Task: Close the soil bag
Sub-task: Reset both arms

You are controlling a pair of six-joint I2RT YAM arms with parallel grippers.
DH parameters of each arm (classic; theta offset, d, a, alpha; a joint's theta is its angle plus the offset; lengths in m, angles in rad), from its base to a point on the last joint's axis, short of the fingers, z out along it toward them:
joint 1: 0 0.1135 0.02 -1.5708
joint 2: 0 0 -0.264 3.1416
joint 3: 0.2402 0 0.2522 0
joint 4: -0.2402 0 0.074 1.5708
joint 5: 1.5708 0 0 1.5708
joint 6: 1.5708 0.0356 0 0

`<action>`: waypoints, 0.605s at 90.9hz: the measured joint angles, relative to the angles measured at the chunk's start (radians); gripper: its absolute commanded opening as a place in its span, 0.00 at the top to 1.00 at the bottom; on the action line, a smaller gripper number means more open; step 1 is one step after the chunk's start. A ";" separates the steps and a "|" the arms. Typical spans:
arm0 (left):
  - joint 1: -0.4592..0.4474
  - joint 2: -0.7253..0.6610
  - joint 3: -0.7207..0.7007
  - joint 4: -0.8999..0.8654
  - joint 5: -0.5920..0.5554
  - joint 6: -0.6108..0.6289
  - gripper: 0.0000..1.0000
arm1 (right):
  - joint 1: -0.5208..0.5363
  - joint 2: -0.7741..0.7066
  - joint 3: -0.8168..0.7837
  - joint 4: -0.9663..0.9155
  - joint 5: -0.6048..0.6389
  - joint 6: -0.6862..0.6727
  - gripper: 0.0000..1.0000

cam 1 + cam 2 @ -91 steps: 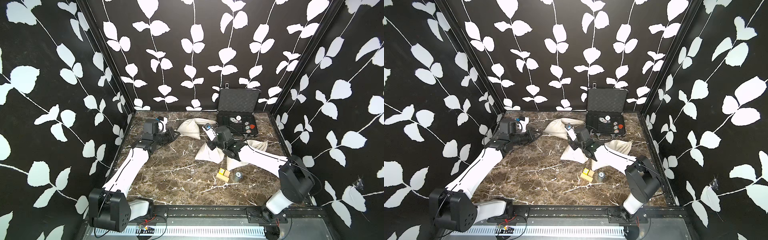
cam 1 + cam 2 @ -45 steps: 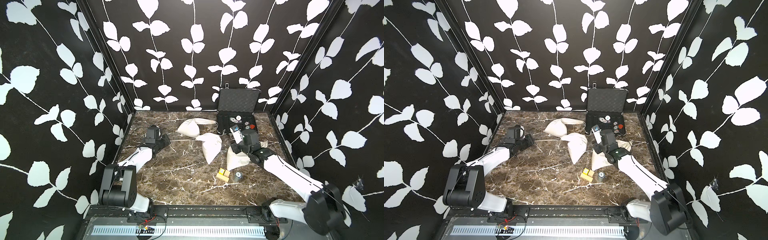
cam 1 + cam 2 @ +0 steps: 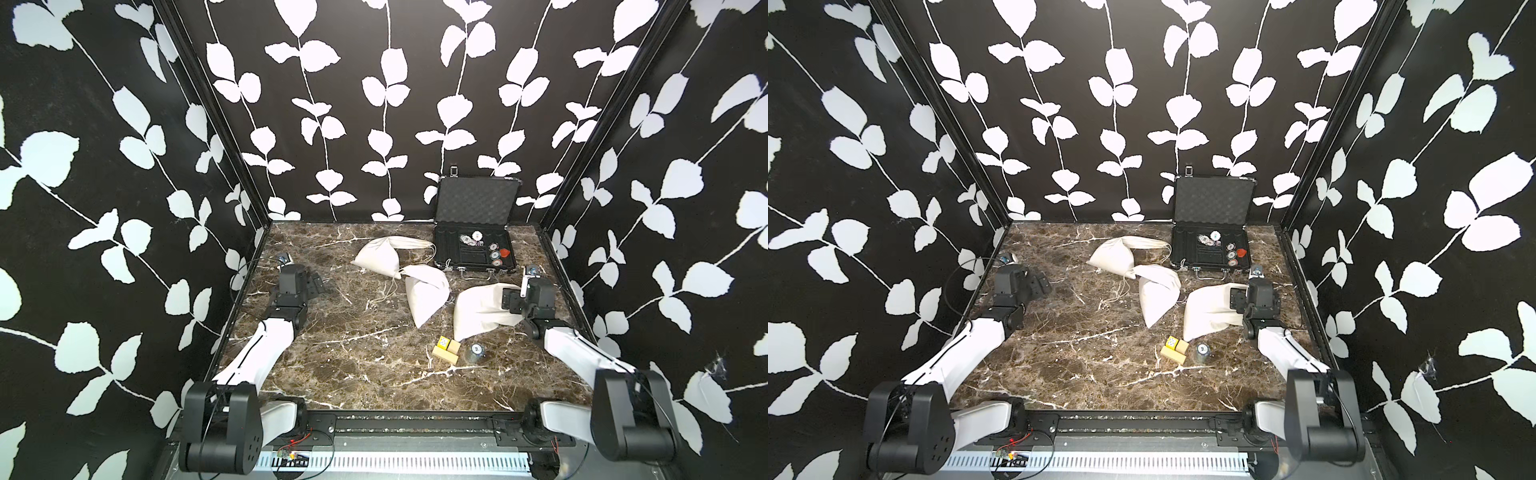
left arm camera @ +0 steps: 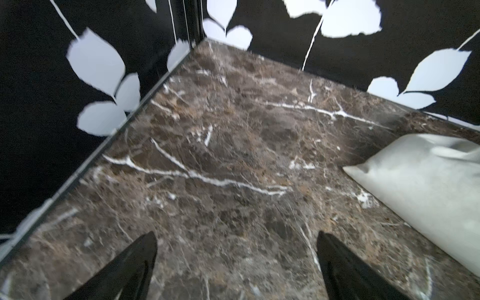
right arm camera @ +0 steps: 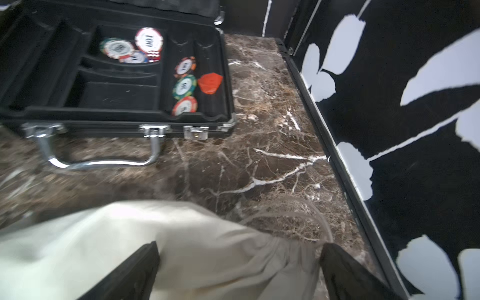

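Three white cloth drawstring bags lie on the marble table. The middle one, the soil bag, rests on its side with a loose drawstring trailing to its left; no gripper touches it. My left gripper hangs open over bare marble near the left wall, nothing between its fingers. My right gripper is open at the right, its jaws wide on either side of the gathered neck of the right-hand bag and not shut on it.
An open black case with poker chips stands at the back right. The third bag lies at the back centre. Wooden blocks and a small metal cylinder sit at the front right. Patterned walls enclose three sides.
Both arms have drawn back from the middle bag to the table's sides. Both grippers have gone from shut to open, leaving that bag lying stretched out.
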 measured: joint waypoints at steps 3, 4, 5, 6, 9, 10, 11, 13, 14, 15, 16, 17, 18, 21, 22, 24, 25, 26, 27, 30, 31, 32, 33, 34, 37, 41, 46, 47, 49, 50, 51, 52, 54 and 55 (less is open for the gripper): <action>-0.002 0.001 -0.026 0.049 -0.011 0.047 0.01 | -0.011 0.026 -0.017 0.050 -0.001 0.016 0.00; -0.003 0.003 -0.035 0.066 -0.013 0.054 0.01 | -0.016 0.037 -0.023 0.069 -0.002 0.020 0.00; -0.003 0.004 -0.045 0.081 -0.016 0.071 0.01 | -0.018 0.045 -0.029 0.084 -0.003 0.025 0.00; -0.004 0.007 -0.054 0.095 -0.016 0.080 0.01 | -0.023 0.059 -0.036 0.107 -0.006 0.032 0.00; -0.008 0.019 -0.089 0.145 -0.018 0.122 0.01 | -0.034 0.085 -0.051 0.151 -0.011 0.045 0.00; -0.010 0.024 -0.100 0.160 -0.019 0.134 0.01 | -0.039 0.097 -0.057 0.170 -0.014 0.050 0.00; -0.012 0.028 -0.111 0.176 -0.019 0.146 0.01 | -0.042 0.105 -0.061 0.182 -0.016 0.055 0.00; -0.017 0.042 -0.137 0.213 -0.018 0.175 0.01 | -0.048 0.118 -0.068 0.201 -0.020 0.058 0.00; -0.019 0.048 -0.147 0.228 -0.017 0.183 0.01 | -0.050 0.125 -0.072 0.211 -0.024 0.063 0.00; -0.022 0.055 -0.158 0.242 -0.015 0.200 0.01 | -0.053 0.129 -0.076 0.217 -0.026 0.063 0.00; -0.023 0.063 -0.169 0.258 -0.014 0.207 0.01 | -0.055 0.132 -0.079 0.224 -0.028 0.066 0.00; -0.025 0.069 -0.179 0.275 -0.012 0.218 0.01 | -0.056 0.134 -0.081 0.230 -0.032 0.066 0.00; -0.027 0.076 -0.189 0.288 -0.010 0.227 0.01 | -0.058 0.135 -0.084 0.235 -0.035 0.068 0.00; -0.031 0.102 -0.220 0.336 0.002 0.262 0.01 | -0.062 0.135 -0.098 0.272 -0.047 0.070 0.00; -0.032 0.111 -0.229 0.352 0.006 0.274 0.01 | -0.063 0.135 -0.103 0.285 -0.051 0.069 0.00; -0.034 0.125 -0.245 0.379 0.013 0.291 0.01 | -0.063 0.135 -0.114 0.314 -0.060 0.069 0.00; -0.035 0.134 -0.253 0.394 0.018 0.298 0.01 | -0.063 0.134 -0.122 0.335 -0.068 0.068 0.00; -0.036 0.140 -0.259 0.409 0.021 0.305 0.01 | -0.063 0.134 -0.129 0.352 -0.072 0.068 0.00; -0.037 0.147 -0.266 0.422 0.025 0.314 0.01 | -0.063 0.135 -0.135 0.368 -0.080 0.067 0.01; -0.042 0.166 -0.280 0.457 0.039 0.336 0.01 | -0.061 0.139 -0.162 0.430 -0.097 0.062 0.00; -0.042 0.170 -0.283 0.467 0.043 0.341 0.01 | -0.061 0.144 -0.171 0.454 -0.104 0.060 0.00; -0.043 0.174 -0.285 0.475 0.049 0.347 0.01 | -0.059 0.149 -0.185 0.488 -0.108 0.059 0.00; -0.043 0.177 -0.288 0.484 0.054 0.352 0.01 | -0.059 0.155 -0.194 0.510 -0.114 0.056 0.00; -0.043 0.182 -0.290 0.498 0.059 0.359 0.01 | -0.058 0.166 -0.204 0.538 -0.119 0.057 0.00; -0.044 0.190 -0.294 0.530 0.074 0.375 0.01 | -0.057 0.198 -0.229 0.612 -0.136 0.053 0.00; -0.047 0.201 -0.296 0.586 0.092 0.395 0.01 | -0.055 0.245 -0.251 0.680 -0.156 0.049 0.00; -0.048 0.232 -0.298 0.672 0.114 0.423 0.01 | -0.053 0.261 -0.254 0.671 -0.175 0.041 0.00; -0.048 0.240 -0.299 0.691 0.118 0.425 0.01 | -0.053 0.259 -0.251 0.663 -0.178 0.039 0.00; -0.048 0.261 -0.300 0.733 0.122 0.433 0.01 | -0.053 0.256 -0.244 0.652 -0.185 0.036 0.00; -0.048 0.272 -0.301 0.752 0.122 0.438 0.01 | -0.052 0.254 -0.239 0.648 -0.187 0.033 0.00; -0.048 0.281 -0.303 0.768 0.123 0.438 0.01 | -0.052 0.253 -0.233 0.644 -0.191 0.033 0.00; -0.048 0.291 -0.304 0.780 0.124 0.438 0.01 | -0.052 0.253 -0.223 0.639 -0.196 0.031 0.00; -0.047 0.311 -0.307 0.807 0.125 0.439 0.01 | -0.052 0.253 -0.206 0.632 -0.204 0.029 0.01; -0.046 0.320 -0.308 0.817 0.126 0.439 0.01 | -0.051 0.253 -0.196 0.628 -0.207 0.026 0.00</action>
